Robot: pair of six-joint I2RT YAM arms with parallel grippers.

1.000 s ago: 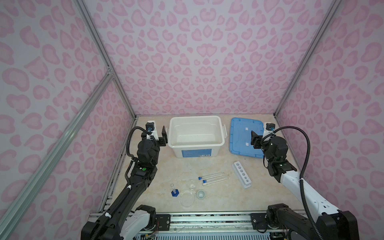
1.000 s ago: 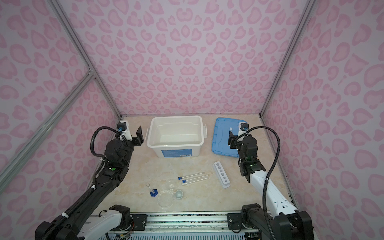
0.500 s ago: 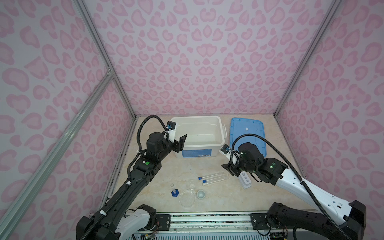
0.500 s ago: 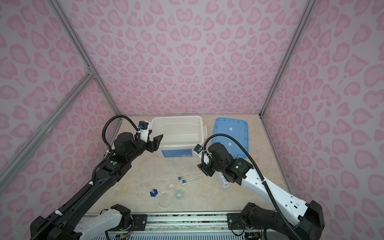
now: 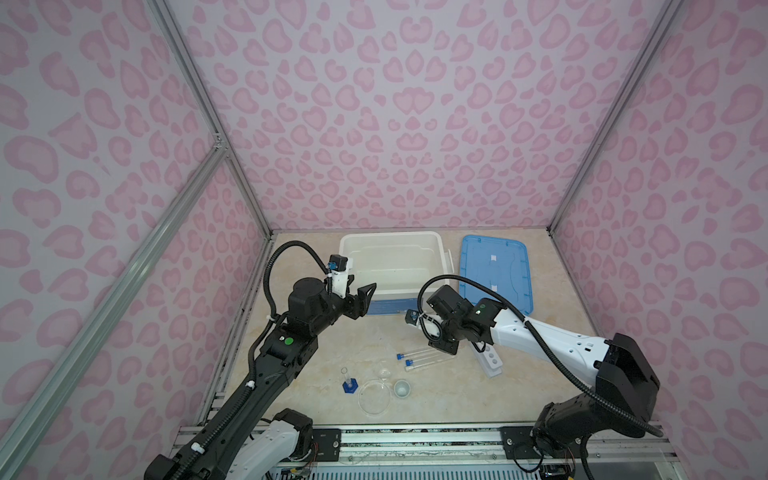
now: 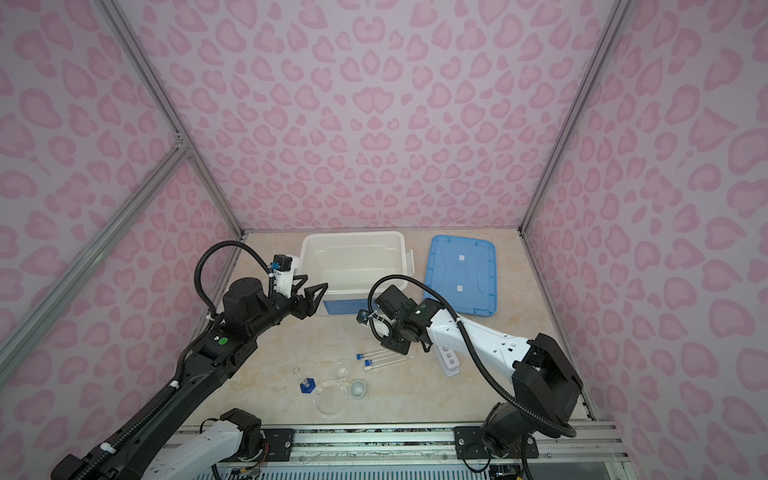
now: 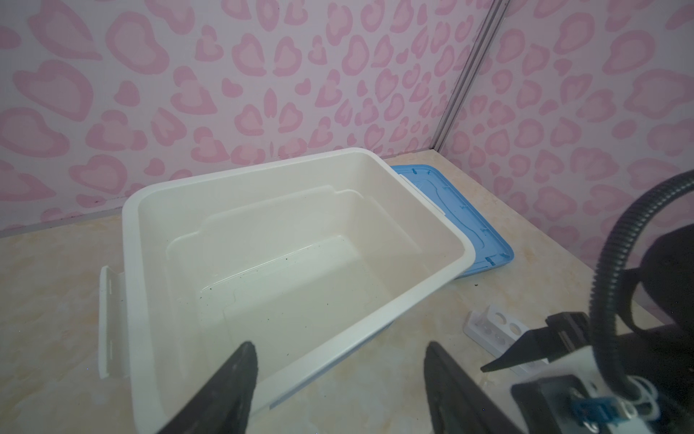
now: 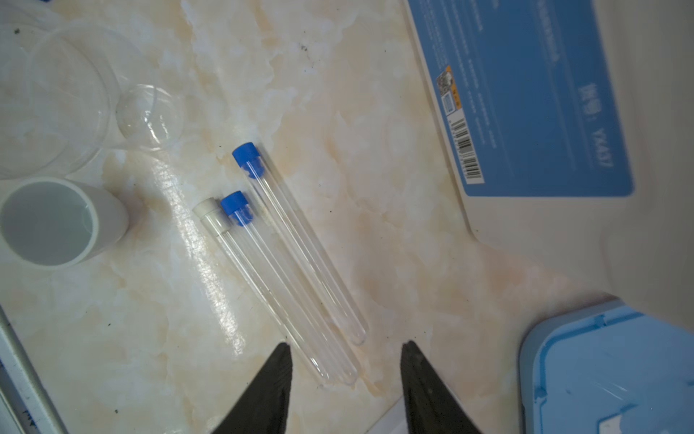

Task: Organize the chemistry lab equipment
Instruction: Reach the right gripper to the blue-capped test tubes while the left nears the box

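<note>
The right hand [image 8: 346, 345] hangs with its fingers apart above the round ends of three test tubes [image 8: 278, 270], gripping nothing. The tubes lie side by side on the surface [image 5: 374, 345], with the white rack [image 5: 491, 359] just beside them. The left hand [image 7: 338, 344] is spread open and empty by a corner of the white bin [image 7: 263, 210].

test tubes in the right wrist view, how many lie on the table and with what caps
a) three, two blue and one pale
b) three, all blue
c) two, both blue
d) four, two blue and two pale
a: the right wrist view shows three test tubes lying side by side on the table, two with blue caps and one with a pale cap.
</note>
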